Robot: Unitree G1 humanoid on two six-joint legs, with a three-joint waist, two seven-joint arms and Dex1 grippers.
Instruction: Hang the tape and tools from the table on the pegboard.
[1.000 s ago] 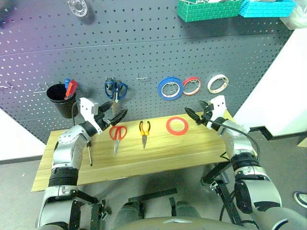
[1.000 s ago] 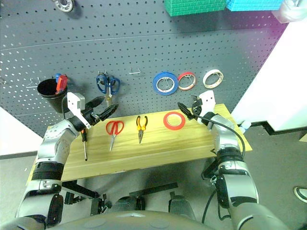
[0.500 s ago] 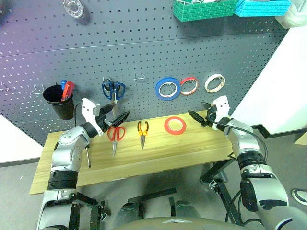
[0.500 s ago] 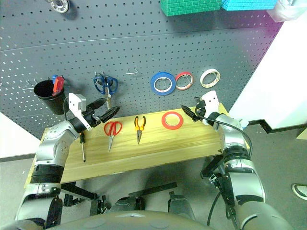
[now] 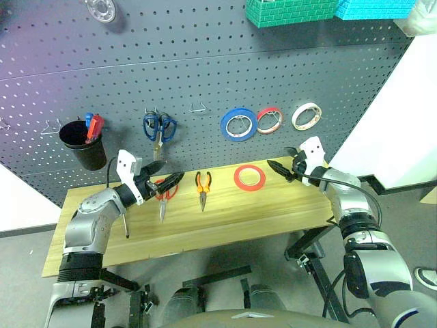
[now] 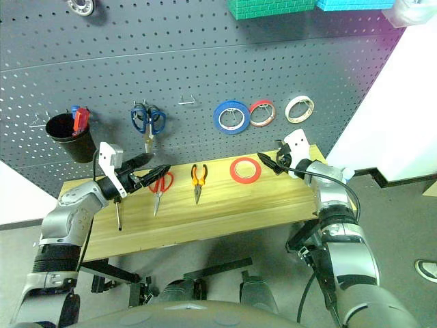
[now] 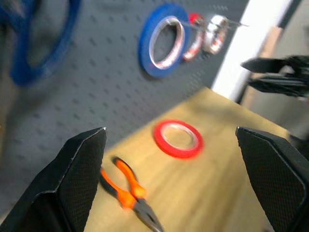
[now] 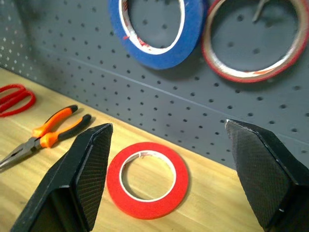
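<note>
I am seeing both end effectors hanging spread wide over the counter [image 5: 225,222], each one released and holding nothing.

The left end effector [image 5: 166,179] is hovering over the red-handled scissors [image 5: 164,194], its two black fingers parted, one above the other; the lower finger is not touching the handles. Through its wrist camera the fingers [image 7: 79,179] are standing far apart, with the pliers [image 7: 129,192] and the red tape [image 7: 177,138] showing between them.

The right end effector [image 5: 280,168] is hovering just at 3 o'clock of the red tape [image 5: 250,178], clear of it, pointing toward it. In its wrist camera the fingers [image 8: 84,179] are framing the tape ring, which is lying flat on the counter.

On the counter, the scissors, pliers and tape are lying in a row from 9 o'clock to 3 o'clock, and the screwdriver [image 5: 125,223] is lying at 9 o'clock of the scissors, beside the left forearm.

On the pegboard [image 5: 205,61] at 12 o'clock, blue-handled scissors [image 5: 160,128], a blue roll [image 5: 240,125], a red-edged roll [image 5: 270,120] and a cream roll [image 5: 306,116] are hanging, and a black cup [image 5: 83,145] is sitting at the 9 o'clock end.
</note>
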